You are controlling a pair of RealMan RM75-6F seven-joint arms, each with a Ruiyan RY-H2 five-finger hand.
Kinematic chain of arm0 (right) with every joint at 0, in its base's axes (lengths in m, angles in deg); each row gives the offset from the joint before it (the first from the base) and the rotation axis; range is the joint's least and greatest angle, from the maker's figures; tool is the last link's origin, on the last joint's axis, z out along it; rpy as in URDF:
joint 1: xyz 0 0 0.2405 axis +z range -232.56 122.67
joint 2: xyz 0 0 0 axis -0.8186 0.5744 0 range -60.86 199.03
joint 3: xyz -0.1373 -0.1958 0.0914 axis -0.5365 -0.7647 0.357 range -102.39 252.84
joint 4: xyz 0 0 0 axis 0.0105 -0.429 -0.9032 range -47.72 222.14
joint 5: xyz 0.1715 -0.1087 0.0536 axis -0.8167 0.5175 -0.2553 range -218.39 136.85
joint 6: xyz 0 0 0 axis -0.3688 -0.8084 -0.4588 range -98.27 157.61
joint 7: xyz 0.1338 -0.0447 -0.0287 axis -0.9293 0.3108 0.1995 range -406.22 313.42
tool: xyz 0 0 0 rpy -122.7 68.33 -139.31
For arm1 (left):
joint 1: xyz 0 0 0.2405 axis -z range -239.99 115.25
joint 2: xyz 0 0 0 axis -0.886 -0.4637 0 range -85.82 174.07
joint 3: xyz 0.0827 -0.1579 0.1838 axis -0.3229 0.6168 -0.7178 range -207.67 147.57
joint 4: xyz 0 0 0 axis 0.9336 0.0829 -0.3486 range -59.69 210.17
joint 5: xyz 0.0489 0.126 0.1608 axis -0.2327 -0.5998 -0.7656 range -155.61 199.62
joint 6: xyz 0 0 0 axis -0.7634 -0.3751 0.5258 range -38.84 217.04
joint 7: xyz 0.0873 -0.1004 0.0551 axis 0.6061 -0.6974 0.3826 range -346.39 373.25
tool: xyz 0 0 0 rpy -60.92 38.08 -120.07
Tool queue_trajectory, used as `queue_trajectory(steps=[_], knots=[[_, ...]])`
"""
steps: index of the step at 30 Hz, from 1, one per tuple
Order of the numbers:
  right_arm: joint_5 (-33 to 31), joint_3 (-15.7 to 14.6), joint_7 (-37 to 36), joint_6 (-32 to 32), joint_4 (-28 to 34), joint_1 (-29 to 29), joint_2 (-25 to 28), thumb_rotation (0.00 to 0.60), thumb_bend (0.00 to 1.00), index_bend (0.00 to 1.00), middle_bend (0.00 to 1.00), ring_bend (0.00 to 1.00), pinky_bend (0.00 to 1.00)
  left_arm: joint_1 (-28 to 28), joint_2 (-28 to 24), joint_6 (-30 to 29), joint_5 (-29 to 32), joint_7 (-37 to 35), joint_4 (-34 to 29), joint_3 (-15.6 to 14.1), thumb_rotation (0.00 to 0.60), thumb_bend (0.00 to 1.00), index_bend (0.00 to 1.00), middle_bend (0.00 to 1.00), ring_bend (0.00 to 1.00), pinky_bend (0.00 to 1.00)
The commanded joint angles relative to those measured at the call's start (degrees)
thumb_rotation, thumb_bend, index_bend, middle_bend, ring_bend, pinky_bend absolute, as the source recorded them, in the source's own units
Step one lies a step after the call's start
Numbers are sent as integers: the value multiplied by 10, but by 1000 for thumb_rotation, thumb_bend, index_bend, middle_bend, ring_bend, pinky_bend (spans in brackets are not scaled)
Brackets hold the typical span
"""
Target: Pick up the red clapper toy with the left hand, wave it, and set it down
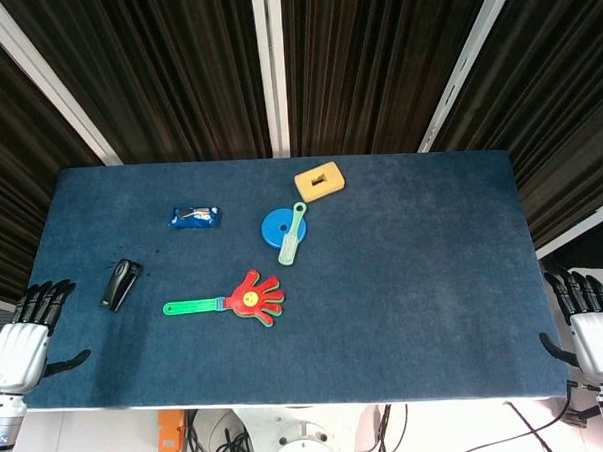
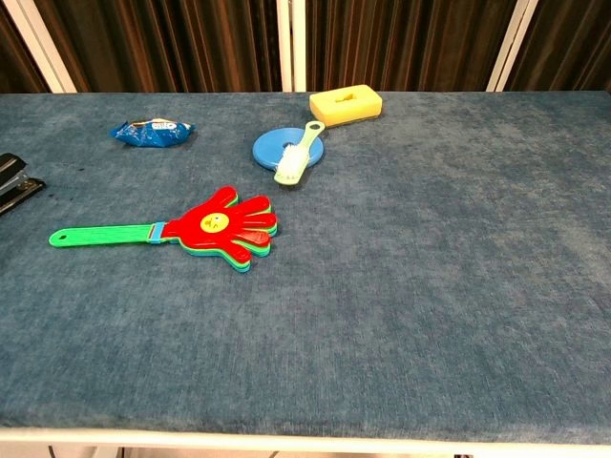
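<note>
Red clapper toy [image 1: 247,297] is lying flat on the blue counter [image 1: 414,271], green handle pointing toward the left hand [image 1: 20,343], well apart from it. Both left and right hand [image 1: 594,323] are idling at the counter edges, fingers apart, holding nothing.

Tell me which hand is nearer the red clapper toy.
Left. The left hand sits at the table's left edge, nearer the red clapper toy; the right hand is at the far right edge.
</note>
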Motion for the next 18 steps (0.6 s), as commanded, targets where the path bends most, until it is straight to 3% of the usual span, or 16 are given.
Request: queue_trajectory(steps=[1,8,18], knots=[[1,-1,-2,-1,0,-1,0,600,167,0,0,0,0,0,2,0,-1,0,0,0,600,19,71,67,0,0],[1,2,-8,-7,1,-2,3,600,170,0,0,0,0,0,-1,-5,-2,5,-11,0,600,19,71,67,0,0],[-11,12,-3,-5,17,1,16,600,171,0,0,0,0,26,-6,23,-19,41,-84,4,600,20,115,80,0,18]])
